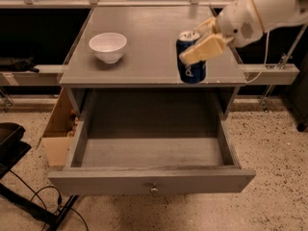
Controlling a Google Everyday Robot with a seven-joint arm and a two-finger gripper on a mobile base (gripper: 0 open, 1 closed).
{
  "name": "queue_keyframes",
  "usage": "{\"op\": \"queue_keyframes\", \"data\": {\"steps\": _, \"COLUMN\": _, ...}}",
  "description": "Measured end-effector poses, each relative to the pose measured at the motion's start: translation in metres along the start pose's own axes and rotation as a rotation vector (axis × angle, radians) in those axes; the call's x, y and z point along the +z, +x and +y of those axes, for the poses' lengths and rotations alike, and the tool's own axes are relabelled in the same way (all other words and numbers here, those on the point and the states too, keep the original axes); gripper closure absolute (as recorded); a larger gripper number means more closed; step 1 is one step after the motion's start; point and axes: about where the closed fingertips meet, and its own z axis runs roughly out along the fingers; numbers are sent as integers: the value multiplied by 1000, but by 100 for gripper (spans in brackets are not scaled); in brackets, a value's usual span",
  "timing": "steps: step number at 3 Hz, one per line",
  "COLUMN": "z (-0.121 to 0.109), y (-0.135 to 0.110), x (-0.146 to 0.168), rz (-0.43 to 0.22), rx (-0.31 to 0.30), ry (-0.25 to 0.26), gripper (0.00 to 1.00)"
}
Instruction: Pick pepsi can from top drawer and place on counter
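The pepsi can, dark blue with white lettering and a silver top, is upright at the front right of the counter, level with its front edge. My gripper comes in from the upper right and is shut on the can, one pale finger across its front. I cannot tell whether the can's base rests on the counter or hangs just above it. The top drawer is pulled fully out below, its inside bare, with a small round knob on the front panel.
A white bowl stands on the counter's left side. A cardboard box sits left of the drawer. Cables and a black stand lie on the speckled floor at the lower left. Railings run behind the cabinet.
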Motion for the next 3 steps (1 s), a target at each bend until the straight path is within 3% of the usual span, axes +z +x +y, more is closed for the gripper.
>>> {"op": "queue_keyframes", "data": {"steps": 1, "z": -46, "y": -32, "x": -4, "rz": 2, "rx": 40, "ry": 50, "gripper": 100}}
{"op": "queue_keyframes", "data": {"steps": 2, "z": -107, "y": -57, "x": -20, "rz": -54, "rx": 27, "ry": 203, "gripper": 100}}
{"op": "queue_keyframes", "data": {"steps": 3, "z": -164, "y": -53, "x": -32, "rz": -89, "rx": 35, "ry": 361, "gripper": 100}}
